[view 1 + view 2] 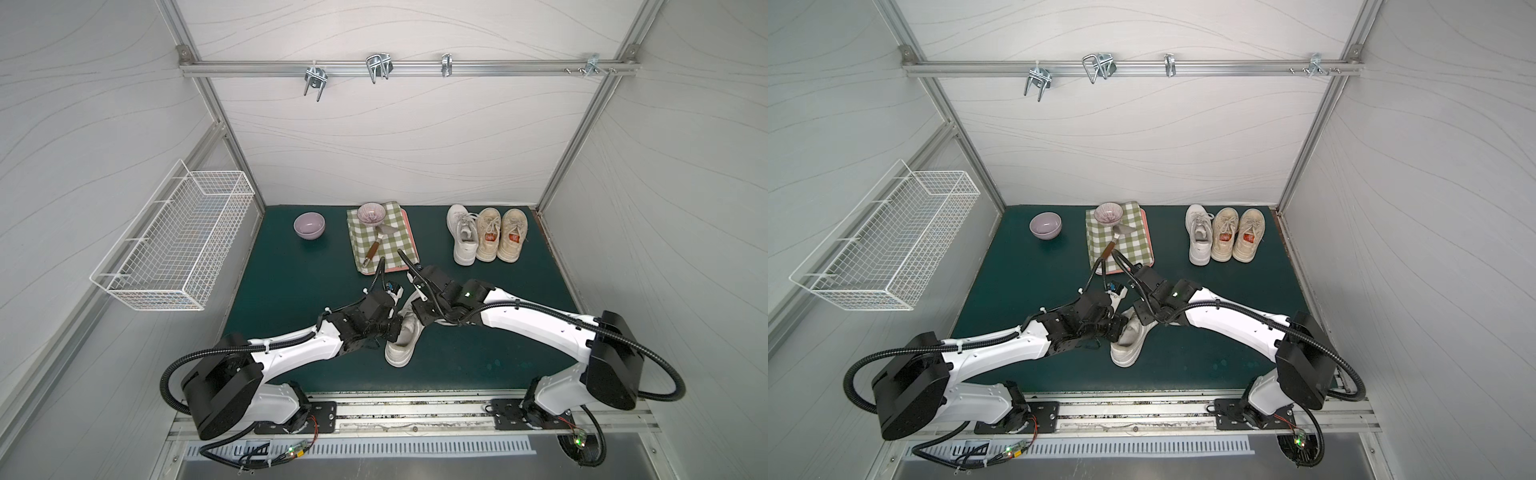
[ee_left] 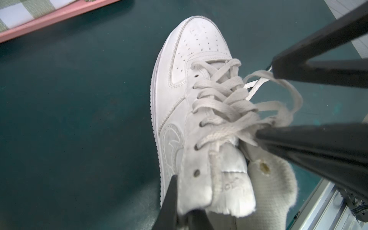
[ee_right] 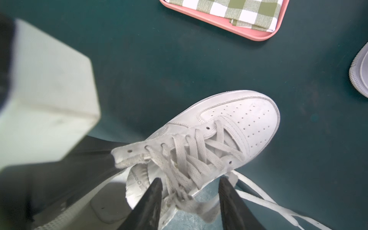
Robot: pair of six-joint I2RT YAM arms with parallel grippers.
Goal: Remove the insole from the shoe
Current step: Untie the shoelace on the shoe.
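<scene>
You have the white leather lace-up sneaker (image 1: 400, 353) near the 6 o'clock edge of the dark green mat (image 1: 291, 316). The wrist views put its perforated toe toward 12 o'clock, aimed at the pink tray with the green-checked cloth (image 3: 215, 22). That leaves the heel and the mouth of the shoe facing both arms, which is why they meet over it.

Your left gripper (image 2: 183, 201) is clamped tight on the top of the eyelet flap (image 2: 196, 185), on the sneaker's 9 o'clock side. I read that hold as an anchor: it pins the shoe and draws the flap outward so the mouth gapes.

Your right gripper (image 3: 189, 183) comes in from 3 o'clock with its jaws apart, gripping nothing. One of its fingers (image 2: 298, 145) is above the laces near the padded tongue (image 2: 233, 179). The other stands outside, past the loose grey-white laces (image 2: 223, 99). So it straddles the far flap and the lace ends rather than the target.

The insole (image 3: 104, 213) is inside the shoe, not yet lifted. I take the pale flat patch deep in the mouth, seen in the right wrist view, for its heel end, though it is blurred. Judging from this, you need the inner finger down inside the opening and toward the heel, clear of the laces, before you pinch.
</scene>
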